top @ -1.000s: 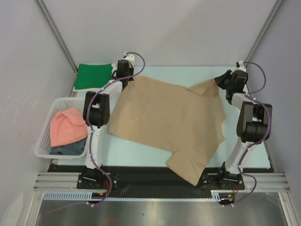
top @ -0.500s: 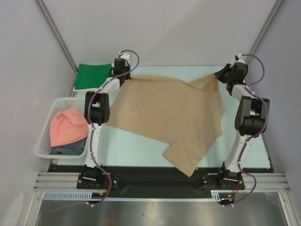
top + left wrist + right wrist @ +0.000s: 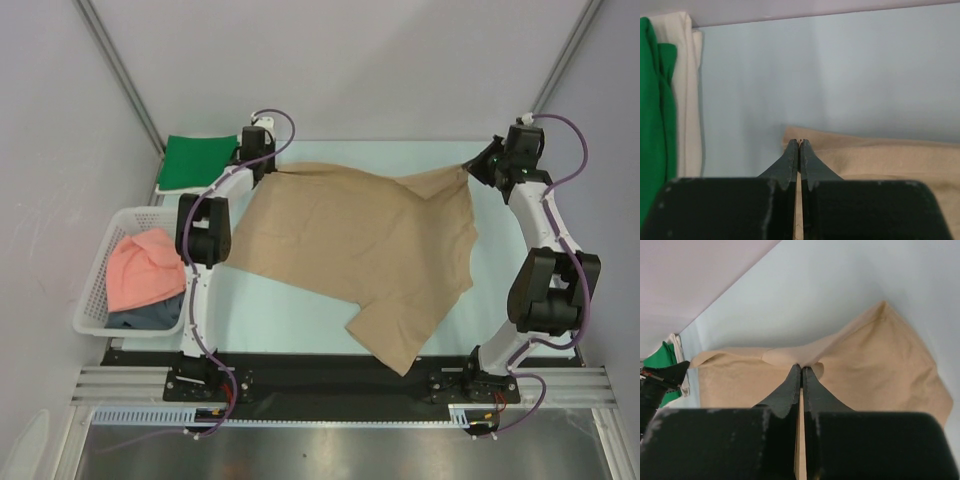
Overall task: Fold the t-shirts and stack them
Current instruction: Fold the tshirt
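Both arms reach far forward; the left claw (image 3: 272, 168) and the right claw (image 3: 479, 166) each pinch the tan soft cloth t-shirt (image 3: 360, 240) tightly.

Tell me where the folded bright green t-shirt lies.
In the top view, the bright green t-shirt lies at far left, behind the white plastic lattice basket and left of the left gripper.

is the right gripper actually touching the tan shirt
Touching. The right wrist view shows the right gripper shut on a raised fold at the tan shirt edge.

No legible text or labels.
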